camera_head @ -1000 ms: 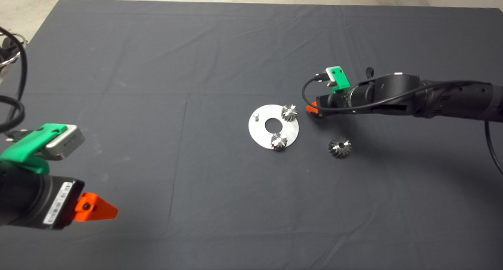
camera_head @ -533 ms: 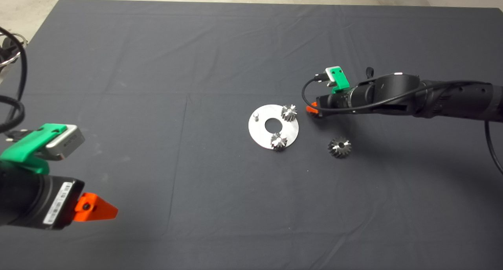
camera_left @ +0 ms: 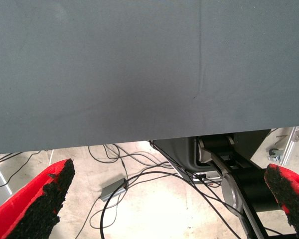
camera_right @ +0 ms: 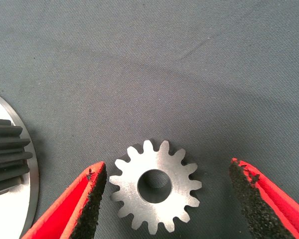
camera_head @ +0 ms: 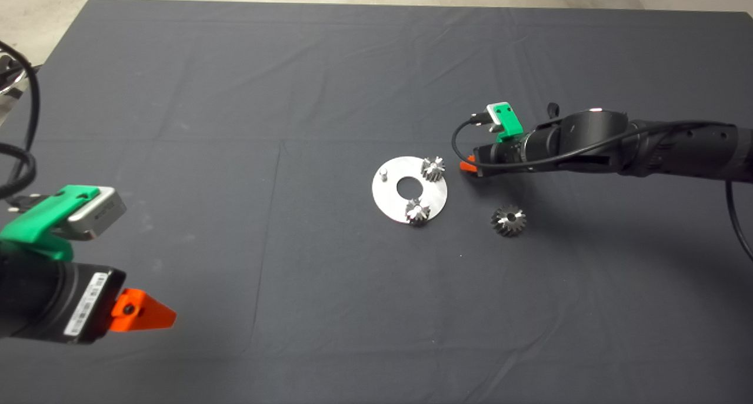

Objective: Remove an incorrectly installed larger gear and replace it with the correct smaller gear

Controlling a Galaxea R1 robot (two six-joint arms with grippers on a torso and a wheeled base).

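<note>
The smaller gear (camera_right: 156,185) lies flat on the mat between the open fingers of my right gripper (camera_right: 167,170). One pad (camera_right: 92,199) is almost at its teeth and the other pad (camera_right: 249,199) stands apart. In the head view the right gripper (camera_head: 468,166) sits low just right of the round steel plate (camera_head: 391,201) and hides this gear. The larger gear (camera_head: 509,220) lies on the mat, right of the plate. My left gripper (camera_head: 141,313) waits open and empty at the lower left.
The plate carries two shiny gears (camera_head: 433,169) (camera_head: 417,211), a bare pin (camera_head: 383,174) and a centre hole. The plate's edge (camera_right: 7,214) and one gear (camera_right: 5,149) show beside the right fingers. The left wrist view shows the mat's edge (camera_left: 139,134) and floor cables.
The right gripper has shifted very slightly beside the plate. The gears, the plate and the left arm have not moved.
</note>
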